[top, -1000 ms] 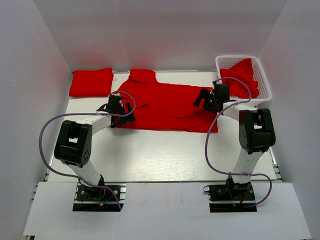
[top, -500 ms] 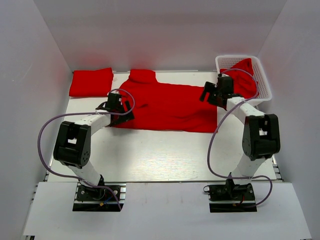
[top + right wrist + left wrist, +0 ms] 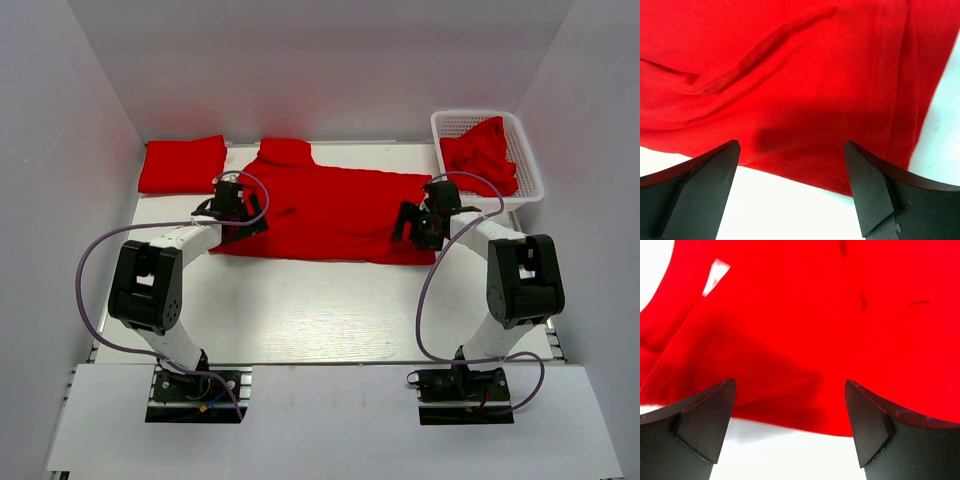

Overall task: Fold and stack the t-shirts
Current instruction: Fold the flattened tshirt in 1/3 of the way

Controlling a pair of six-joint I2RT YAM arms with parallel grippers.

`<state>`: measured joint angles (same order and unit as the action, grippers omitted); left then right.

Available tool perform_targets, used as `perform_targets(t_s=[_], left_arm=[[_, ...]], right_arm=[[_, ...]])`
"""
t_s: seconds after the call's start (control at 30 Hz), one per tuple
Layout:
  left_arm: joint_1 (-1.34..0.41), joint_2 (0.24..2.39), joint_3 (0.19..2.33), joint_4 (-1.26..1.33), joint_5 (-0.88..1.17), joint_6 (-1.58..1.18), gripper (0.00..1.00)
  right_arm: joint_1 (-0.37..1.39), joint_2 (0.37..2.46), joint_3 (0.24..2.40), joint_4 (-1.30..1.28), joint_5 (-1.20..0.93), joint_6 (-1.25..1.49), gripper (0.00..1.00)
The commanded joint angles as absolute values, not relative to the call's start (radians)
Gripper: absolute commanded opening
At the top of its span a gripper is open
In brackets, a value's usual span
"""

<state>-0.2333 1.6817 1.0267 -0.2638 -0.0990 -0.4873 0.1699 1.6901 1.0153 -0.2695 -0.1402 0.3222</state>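
A red t-shirt (image 3: 330,210) lies spread flat across the middle of the table. A folded red t-shirt (image 3: 183,164) lies at the back left. More red t-shirts (image 3: 482,152) are heaped in the basket. My left gripper (image 3: 237,207) is open over the spread shirt's left edge; in the left wrist view its jaws (image 3: 790,425) straddle the cloth edge (image 3: 790,340). My right gripper (image 3: 418,222) is open over the shirt's right end; in the right wrist view (image 3: 792,190) the cloth edge (image 3: 790,90) lies between the jaws, nothing held.
A white mesh basket (image 3: 530,160) stands at the back right corner. White walls enclose the table on three sides. Bare white tabletop (image 3: 320,310) lies in front of the spread shirt.
My right gripper swung back toward the basket, then returned forward and down onto the shirt's right end. My left gripper moved slightly back along the left edge. The shirt's front left corner shifted a little.
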Motion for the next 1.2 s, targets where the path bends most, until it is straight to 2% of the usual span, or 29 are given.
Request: perform_targets(t_s=[0.0,0.17,0.43,0.6,0.77,0.87,1.07,1.17], left_arm=[[-0.222,1.681,0.974,-0.305,-0.149,-0.514,1.00],[-0.222,1.615,0.824,-0.348,-0.158,-0.573,1.00],[-0.222,1.378,0.614,-0.576,-0.149,-0.672,1.00],[-0.241,1.180,0.591,-0.761,-0.094,-0.726,1.00],[-0.241,1.026,0.670,-0.695,-0.003,-0.646,1.00],[-0.241,1.066,0.750,-0.594,0.058,-0.586,1.00],[-0.241,1.340,0.880,-0.483,0.130,-0.563,1.00],[-0.241,1.423,0.905,-0.414,0.176,-0.563,0.93]], right_arm=[[0.163,1.706,0.965,-0.262,-0.164,0.360,0.90],[0.161,1.622,0.798,-0.290,-0.072,0.417,0.90],[0.167,1.425,0.582,-0.333,-0.135,0.456,0.90],[0.173,1.202,0.538,-0.438,-0.149,0.416,0.90],[0.181,1.105,0.627,-0.514,-0.161,0.341,0.90],[0.184,1.098,0.691,-0.509,-0.172,0.316,0.90],[0.183,1.120,0.756,-0.488,-0.137,0.293,0.90],[0.178,1.143,0.769,-0.488,-0.118,0.293,0.90]])
